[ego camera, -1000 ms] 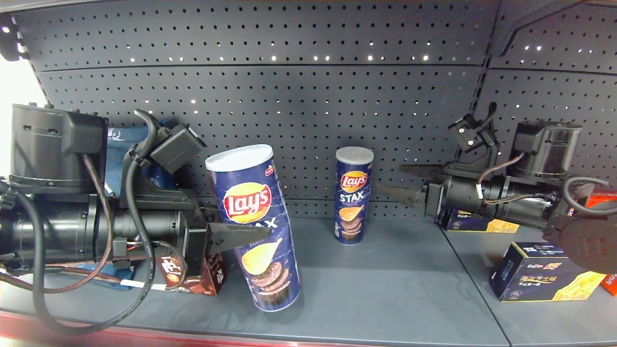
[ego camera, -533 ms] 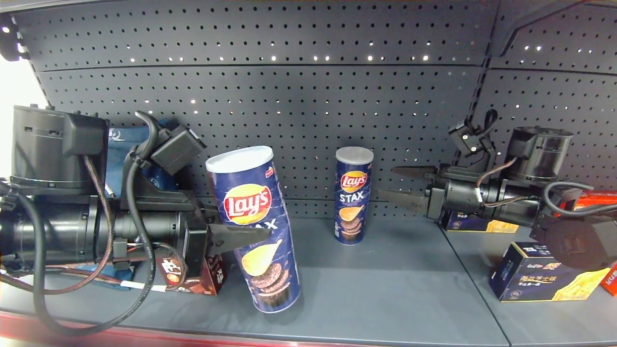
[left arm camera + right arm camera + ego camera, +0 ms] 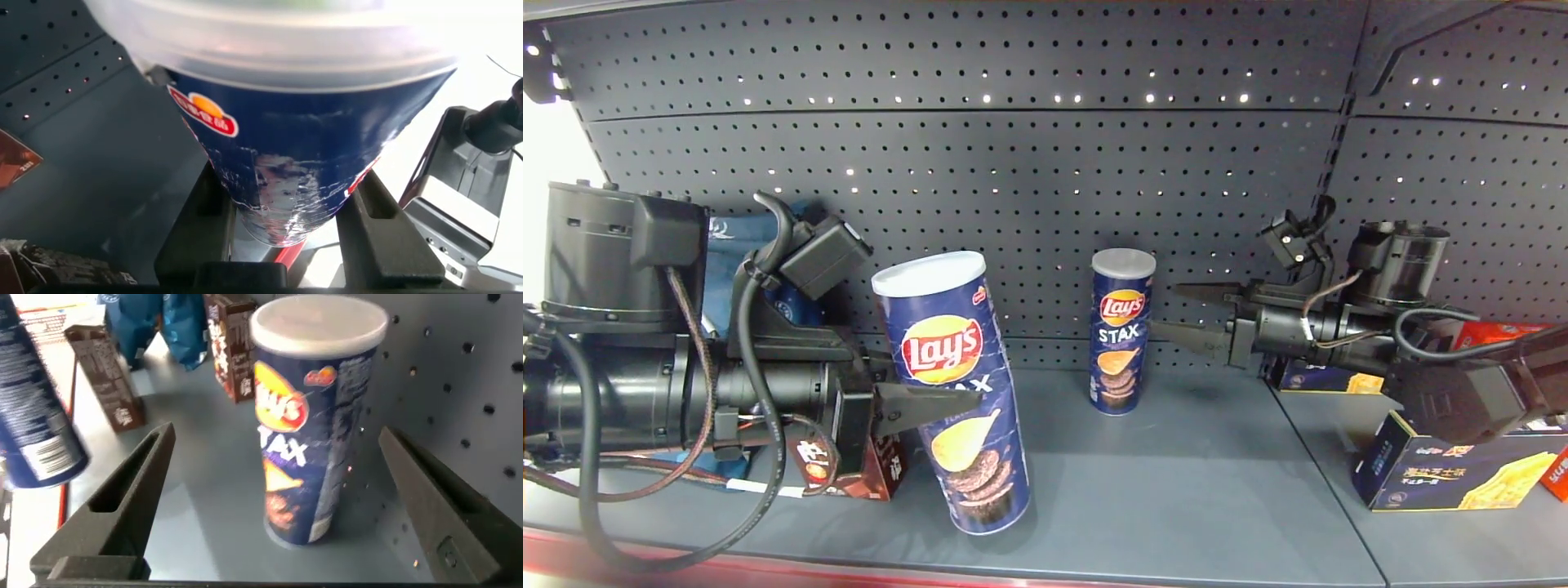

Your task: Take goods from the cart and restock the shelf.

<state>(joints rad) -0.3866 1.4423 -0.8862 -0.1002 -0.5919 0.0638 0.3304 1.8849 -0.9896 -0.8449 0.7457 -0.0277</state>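
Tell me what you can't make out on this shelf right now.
Head view, blue bag: mostly behind the left arm.
Head view, brown box: partly behind the left arm.
Head view, far box: covered by the right arm.
Head view, red pack: cut by the right edge.

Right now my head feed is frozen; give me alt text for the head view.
The left gripper clamps a tilted chip can near the shelf front. A second can stands upright by the pegboard, the open right gripper beside it, apart. Snack boxes lie at right.

Dark perforated back panel, light glinting through holes, behind grey shelf.
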